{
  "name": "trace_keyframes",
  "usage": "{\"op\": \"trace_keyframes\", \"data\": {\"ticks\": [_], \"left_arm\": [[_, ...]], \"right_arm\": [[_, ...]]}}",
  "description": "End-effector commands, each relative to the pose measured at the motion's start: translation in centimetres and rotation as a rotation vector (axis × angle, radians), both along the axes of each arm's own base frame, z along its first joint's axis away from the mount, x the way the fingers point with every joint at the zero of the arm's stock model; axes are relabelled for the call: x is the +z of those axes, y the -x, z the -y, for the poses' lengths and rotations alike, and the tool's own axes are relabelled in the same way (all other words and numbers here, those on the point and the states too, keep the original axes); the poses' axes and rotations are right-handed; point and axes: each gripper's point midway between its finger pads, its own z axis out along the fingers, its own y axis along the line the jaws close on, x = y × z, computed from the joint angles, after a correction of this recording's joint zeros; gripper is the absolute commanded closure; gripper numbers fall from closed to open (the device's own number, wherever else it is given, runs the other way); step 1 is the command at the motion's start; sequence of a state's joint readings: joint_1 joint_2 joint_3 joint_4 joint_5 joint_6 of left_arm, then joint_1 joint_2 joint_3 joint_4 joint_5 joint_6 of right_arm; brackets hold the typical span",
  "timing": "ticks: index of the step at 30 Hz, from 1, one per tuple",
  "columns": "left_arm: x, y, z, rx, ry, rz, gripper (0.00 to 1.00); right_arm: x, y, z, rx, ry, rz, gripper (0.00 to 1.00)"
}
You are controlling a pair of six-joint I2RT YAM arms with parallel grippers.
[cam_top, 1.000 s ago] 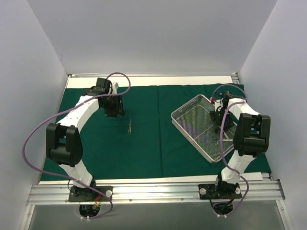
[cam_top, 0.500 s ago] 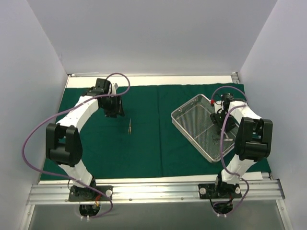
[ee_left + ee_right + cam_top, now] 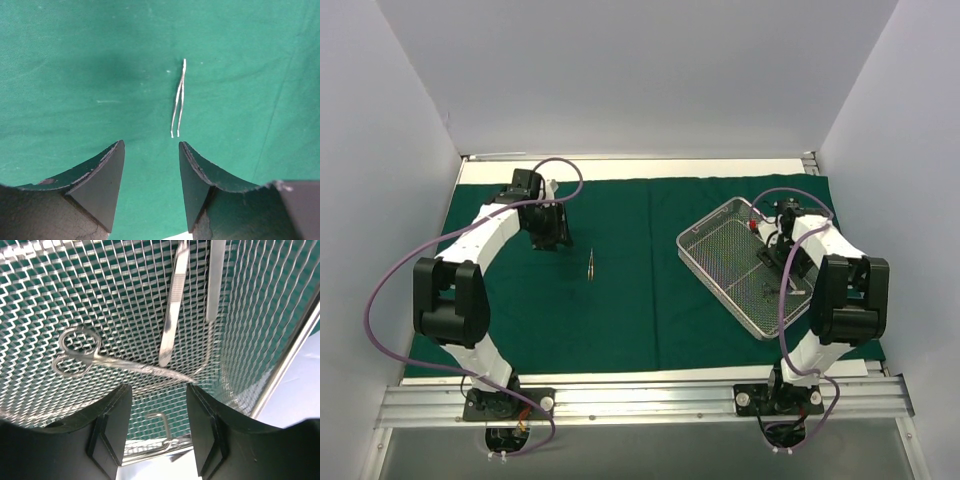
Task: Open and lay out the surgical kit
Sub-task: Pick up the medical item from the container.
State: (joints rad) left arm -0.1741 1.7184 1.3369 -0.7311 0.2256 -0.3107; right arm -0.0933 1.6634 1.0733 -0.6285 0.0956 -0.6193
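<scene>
The dark green drape (image 3: 640, 300) lies spread flat on the table. Thin steel tweezers (image 3: 591, 264) lie on it left of centre, also in the left wrist view (image 3: 178, 98). My left gripper (image 3: 552, 243) is open and empty, hovering just left of the tweezers (image 3: 151, 150). The silver wire-mesh tray (image 3: 720, 232) sits at an angle on the right. My right gripper (image 3: 782, 270) is open and empty above the tray floor (image 3: 157, 392). Small scissors (image 3: 95, 356) and two flat steel instruments (image 3: 172, 305) lie in the tray (image 3: 30, 300) ahead of its fingers.
White walls close in on the left, right and back. The tray's right wall (image 3: 290, 360) stands close beside my right gripper. A metal rail (image 3: 640, 400) runs along the near table edge. A purple cable (image 3: 570, 170) loops over the left arm.
My left gripper has moved a little left and toward the near table edge. My right gripper has shifted slightly left and toward the near table edge. The tweezers and tray have not moved.
</scene>
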Motion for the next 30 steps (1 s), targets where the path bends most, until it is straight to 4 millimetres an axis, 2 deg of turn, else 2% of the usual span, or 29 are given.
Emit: {"op": "trace_keyframes", "data": {"ticks": [1,4,8,10,14,19,23,27,30], "left_arm": [[1.2,-0.8,0.1,-0.001,0.032,0.064,0.43],[0.7,-0.6,0.2,-0.002,0.042,0.054,0.44],[1.0,-0.3,-0.1,0.000,0.035,0.060,0.43],[0.8,0.0,-0.1,0.001,0.039,0.054,0.43],[0.8,0.3,0.0,0.001,0.040,0.055,0.43],[0.9,0.3,0.0,-0.003,0.044,0.057,0.43],[0.8,0.3,0.1,-0.004,0.041,0.057,0.43],[0.7,0.8,-0.2,-0.007,0.022,0.041,0.44],[0.8,0.8,-0.5,-0.004,0.006,0.037,0.44]], "right_arm": [[0.5,-0.8,0.4,0.094,0.102,-0.012,0.53],[-0.4,-0.5,-0.3,0.145,0.107,-0.043,0.54],[-0.4,0.0,-0.1,0.142,0.107,-0.017,0.55],[-0.9,1.1,-0.3,0.150,0.094,-0.043,0.55],[-1.3,2.0,-0.8,0.159,0.079,-0.044,0.55],[-3.0,2.7,-1.4,0.183,0.048,-0.063,0.55],[-4.9,1.3,-2.1,0.242,0.003,-0.041,0.55],[-6.7,2.2,-3.2,0.356,-0.074,-0.101,0.57],[-7.7,2.5,-4.6,0.414,-0.167,-0.117,0.57]]}}
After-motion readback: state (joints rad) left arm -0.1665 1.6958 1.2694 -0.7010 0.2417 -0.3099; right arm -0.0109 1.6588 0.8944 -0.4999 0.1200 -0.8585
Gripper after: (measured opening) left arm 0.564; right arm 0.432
